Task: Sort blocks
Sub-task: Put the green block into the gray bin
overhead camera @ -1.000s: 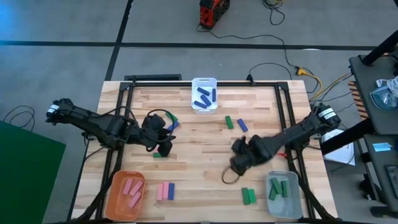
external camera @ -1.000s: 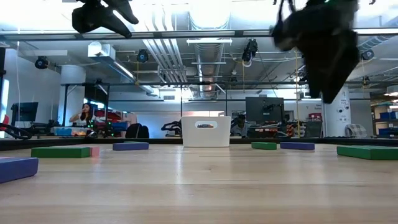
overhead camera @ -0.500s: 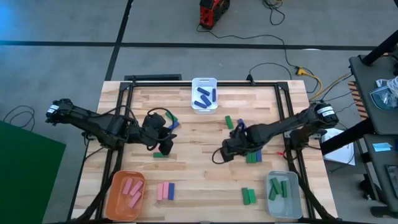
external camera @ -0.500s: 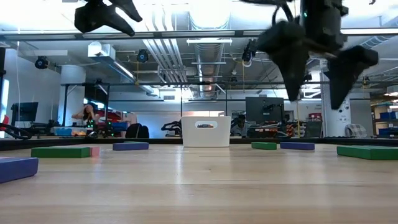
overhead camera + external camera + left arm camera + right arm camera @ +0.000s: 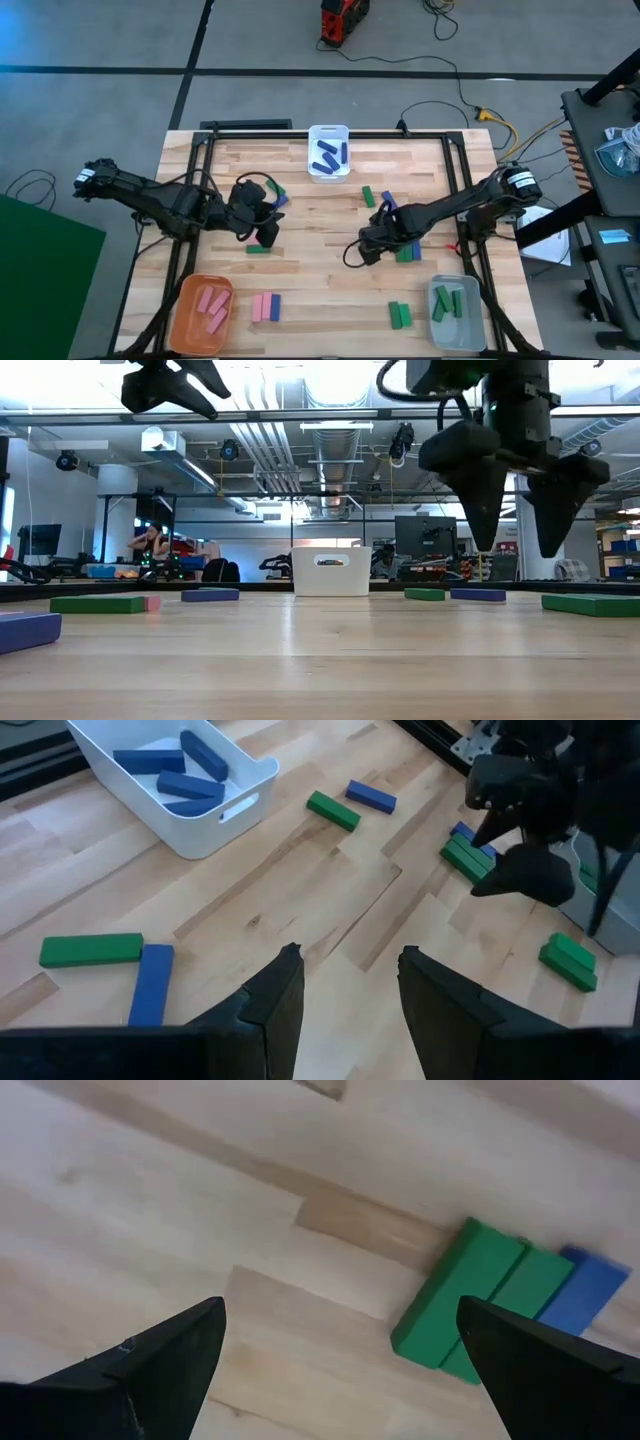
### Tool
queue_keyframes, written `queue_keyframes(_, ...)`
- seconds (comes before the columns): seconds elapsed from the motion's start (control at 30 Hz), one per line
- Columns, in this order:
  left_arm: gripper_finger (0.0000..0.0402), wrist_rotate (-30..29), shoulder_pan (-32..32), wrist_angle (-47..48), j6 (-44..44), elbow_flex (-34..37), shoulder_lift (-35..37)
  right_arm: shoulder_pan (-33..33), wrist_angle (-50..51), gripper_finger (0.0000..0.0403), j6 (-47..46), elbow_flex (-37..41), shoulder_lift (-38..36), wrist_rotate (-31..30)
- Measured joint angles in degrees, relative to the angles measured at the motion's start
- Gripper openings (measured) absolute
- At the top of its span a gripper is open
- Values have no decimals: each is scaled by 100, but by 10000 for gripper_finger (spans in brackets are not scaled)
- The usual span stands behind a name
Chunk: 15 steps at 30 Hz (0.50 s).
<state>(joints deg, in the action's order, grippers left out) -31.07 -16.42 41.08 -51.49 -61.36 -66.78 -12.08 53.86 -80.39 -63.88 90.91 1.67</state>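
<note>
On the desk (image 5: 330, 300), the orange bin (image 5: 200, 314) at 7 o'clock holds pink blocks (image 5: 213, 303); the grey bin (image 5: 452, 318) at 5 holds green ones. The right pincer (image 5: 376, 244) hangs open beside paired green blocks (image 5: 405, 253). The left pincer (image 5: 268, 228) at 9 is open and empty. The white bin (image 5: 329, 166) at 12 holds blue blocks (image 5: 329, 155).

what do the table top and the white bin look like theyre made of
Table top: looks like wood, pale planks with visible grain and joint lines, a light satin sheen. White bin: probably moulded plastic, smooth and uniform, with rounded corners and a cut-out handle slot.
</note>
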Motion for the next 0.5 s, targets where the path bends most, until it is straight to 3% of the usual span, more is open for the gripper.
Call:
queue_keyframes(0.23, 142, -7, 4, -4, 1, 0, 0, 23, 325, 389, -724, 270, -24, 358)
queue_keyframes(0.5, 142, -9, 4, -2, 1, 0, 0, 35, -120, 389, -955, 506, -15, 177)
